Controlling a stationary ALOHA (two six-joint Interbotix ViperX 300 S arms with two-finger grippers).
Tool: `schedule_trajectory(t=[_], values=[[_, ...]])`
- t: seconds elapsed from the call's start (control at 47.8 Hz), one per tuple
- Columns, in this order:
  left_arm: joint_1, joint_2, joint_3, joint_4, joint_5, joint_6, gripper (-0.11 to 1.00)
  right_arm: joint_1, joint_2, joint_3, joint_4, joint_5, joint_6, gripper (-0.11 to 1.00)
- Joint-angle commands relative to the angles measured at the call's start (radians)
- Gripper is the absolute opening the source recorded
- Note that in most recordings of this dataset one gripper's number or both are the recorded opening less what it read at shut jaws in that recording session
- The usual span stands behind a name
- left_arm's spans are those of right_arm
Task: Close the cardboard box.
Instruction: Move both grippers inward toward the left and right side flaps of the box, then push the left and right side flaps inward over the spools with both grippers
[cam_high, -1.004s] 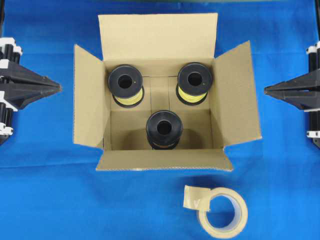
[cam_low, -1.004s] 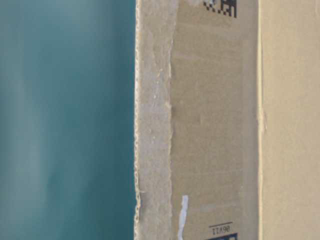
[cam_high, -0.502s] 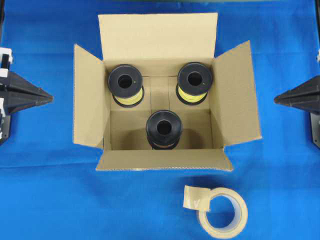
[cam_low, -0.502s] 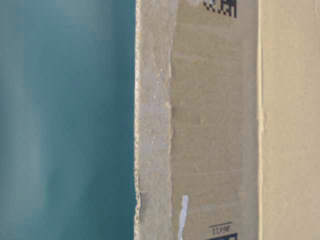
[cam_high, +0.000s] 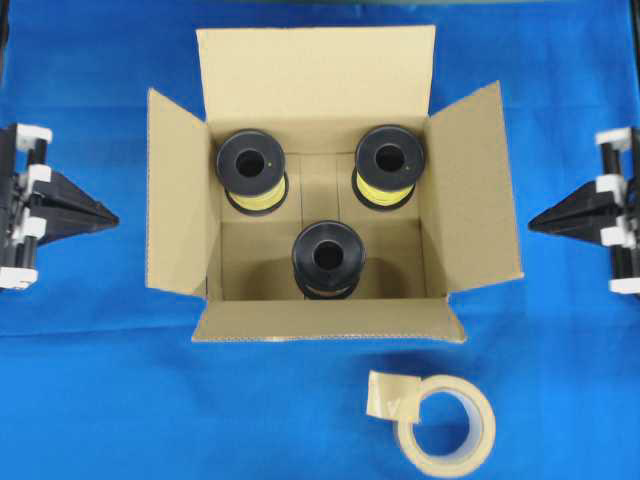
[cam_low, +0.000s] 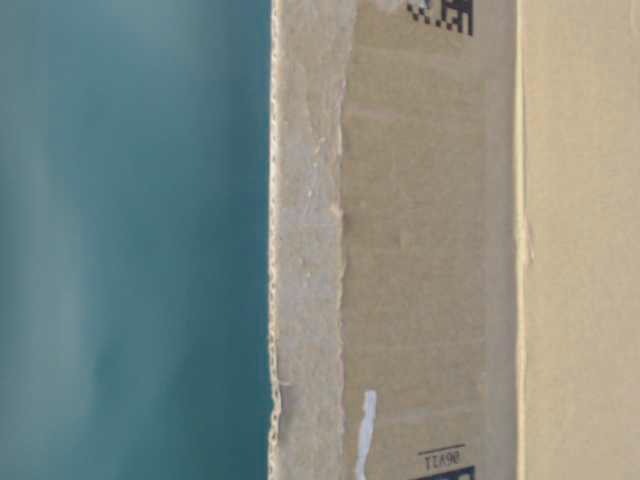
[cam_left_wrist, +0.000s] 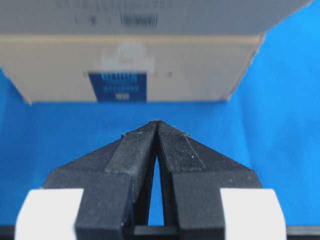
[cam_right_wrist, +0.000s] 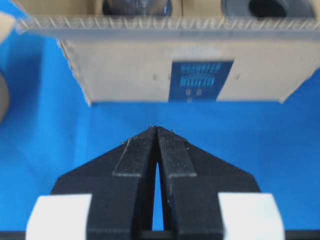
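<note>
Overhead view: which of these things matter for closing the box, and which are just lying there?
For the job:
cardboard box, all four flaps open
left gripper, shut
right gripper, shut

Lying about:
tape roll in front of the box
three black spools inside the box

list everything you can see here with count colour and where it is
cardboard box: 1, brown, middle of the cloth, all four flaps open
spools: 3, black, two showing yellow winding, standing inside the box, two at the back and one at the front
tape roll: 1, beige, on the cloth in front of the box toward the right, loose end sticking up
cloth: 1, blue, covering the table
left hand: 1, black with white parts, left of the box, shut, empty
right hand: 1, black with white parts, right of the box, shut, empty
</note>
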Motion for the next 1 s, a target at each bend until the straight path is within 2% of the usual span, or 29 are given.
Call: schedule_trajectory(t=[0.0, 0.23, 0.314, 0.502, 0.628, 0.983], values=[[0.0, 0.04, -0.006, -0.003, -0.021, -0.002, 0.01, -0.002, 0.049, -0.002, 0.0, -0.026, 0.003, 0.0], [0.0, 0.077, -0.003, -0.003, -0.081, -0.002, 0.01, -0.002, 0.101, 0.003, 0.002, -0.089, 0.006, 0.0], [0.0, 0.084, -0.006, -0.003, -0.121, -0.003, 0.01, -0.002, 0.109, 0.0, 0.003, -0.149, 0.009, 0.0], [0.0, 0.147, -0.015, -0.006, -0.276, -0.008, 0.01, -0.002, 0.19, -0.035, 0.006, -0.268, 0.026, 0.0], [0.0, 0.227, -0.048, -0.006, -0.367, -0.006, 0.01, -0.002, 0.249, -0.074, 0.0, -0.308, 0.028, 0.0], [0.018, 0.425, -0.183, -0.005, -0.466, 0.006, 0.01, -0.005, 0.376, -0.175, -0.011, -0.456, 0.014, 0.0]])
